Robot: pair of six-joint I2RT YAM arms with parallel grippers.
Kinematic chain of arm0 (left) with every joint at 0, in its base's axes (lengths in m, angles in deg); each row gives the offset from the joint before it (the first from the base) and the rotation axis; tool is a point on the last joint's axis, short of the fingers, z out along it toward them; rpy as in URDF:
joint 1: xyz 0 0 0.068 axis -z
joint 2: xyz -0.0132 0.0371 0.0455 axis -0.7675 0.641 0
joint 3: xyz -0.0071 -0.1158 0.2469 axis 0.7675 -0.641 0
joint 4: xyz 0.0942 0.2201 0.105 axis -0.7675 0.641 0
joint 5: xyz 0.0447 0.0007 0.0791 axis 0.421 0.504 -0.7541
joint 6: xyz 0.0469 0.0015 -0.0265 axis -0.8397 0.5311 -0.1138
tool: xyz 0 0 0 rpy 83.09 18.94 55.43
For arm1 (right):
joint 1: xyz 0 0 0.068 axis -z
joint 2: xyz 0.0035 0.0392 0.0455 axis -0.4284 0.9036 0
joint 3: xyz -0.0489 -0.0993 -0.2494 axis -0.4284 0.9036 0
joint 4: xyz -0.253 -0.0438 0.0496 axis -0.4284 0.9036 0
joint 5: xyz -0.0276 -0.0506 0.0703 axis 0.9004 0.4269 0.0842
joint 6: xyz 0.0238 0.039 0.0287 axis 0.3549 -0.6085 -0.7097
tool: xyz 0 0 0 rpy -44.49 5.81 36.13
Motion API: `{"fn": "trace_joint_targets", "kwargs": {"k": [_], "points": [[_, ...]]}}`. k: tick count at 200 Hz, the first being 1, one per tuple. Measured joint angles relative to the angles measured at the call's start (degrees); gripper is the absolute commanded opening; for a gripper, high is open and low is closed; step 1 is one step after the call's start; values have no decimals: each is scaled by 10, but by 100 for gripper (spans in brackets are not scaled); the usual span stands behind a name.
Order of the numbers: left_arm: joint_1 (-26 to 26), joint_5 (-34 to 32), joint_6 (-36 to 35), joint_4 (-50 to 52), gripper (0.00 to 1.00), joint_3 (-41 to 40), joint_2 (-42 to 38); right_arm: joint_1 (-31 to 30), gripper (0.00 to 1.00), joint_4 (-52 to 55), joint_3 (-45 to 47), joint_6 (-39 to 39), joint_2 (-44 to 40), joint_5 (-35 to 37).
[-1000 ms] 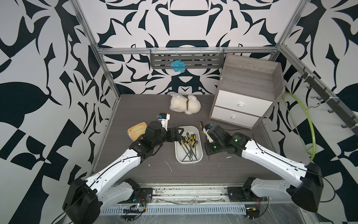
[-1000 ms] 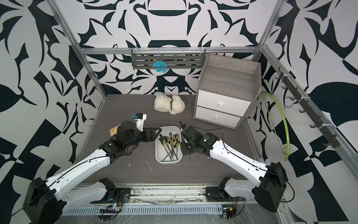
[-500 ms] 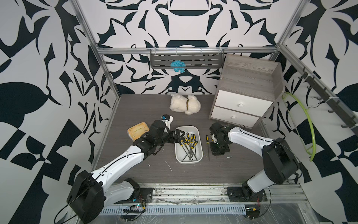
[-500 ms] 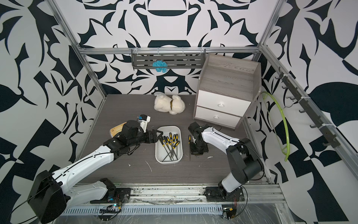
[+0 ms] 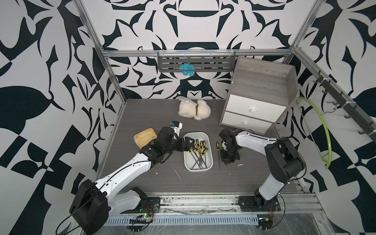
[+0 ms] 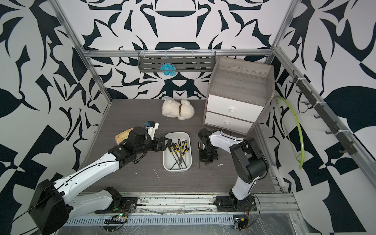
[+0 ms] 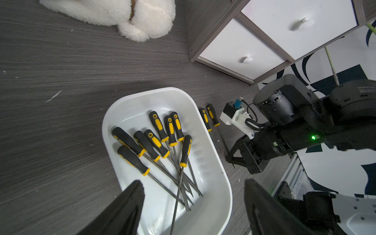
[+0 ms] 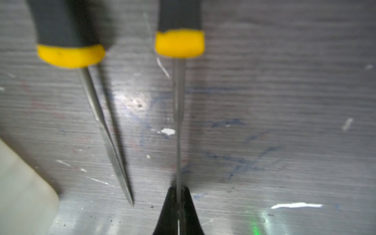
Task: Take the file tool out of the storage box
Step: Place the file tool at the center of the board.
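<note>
Bright even light, soft shadows; right wrist cam: file tool [image 8: 179, 97] blurry, glare on table [image 8: 126, 101].

No writing can be read anywhere. In a top view the yellow packet [image 5: 145, 136], at centre left of the frame, carries dark print that is too small to make out. In the left wrist view, faint lettering stands on the black motor housing [image 7: 364, 91] at the right edge and on a small white sticker [image 7: 275, 143] lower down. Both are illegible.
</note>
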Motion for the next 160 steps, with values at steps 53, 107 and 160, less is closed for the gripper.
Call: {"fn": "trace_joint_targets", "kwargs": {"k": [53,107,160], "points": [[1,0,0,0,83,0,0,9,8,-7,3,2,-1,-2],[2,0,0,0,83,0,0,14,11,-7,4,6,3,-9],[3,0,0,0,83,1,1,16,22,-7,4,17,3,-13]]}}
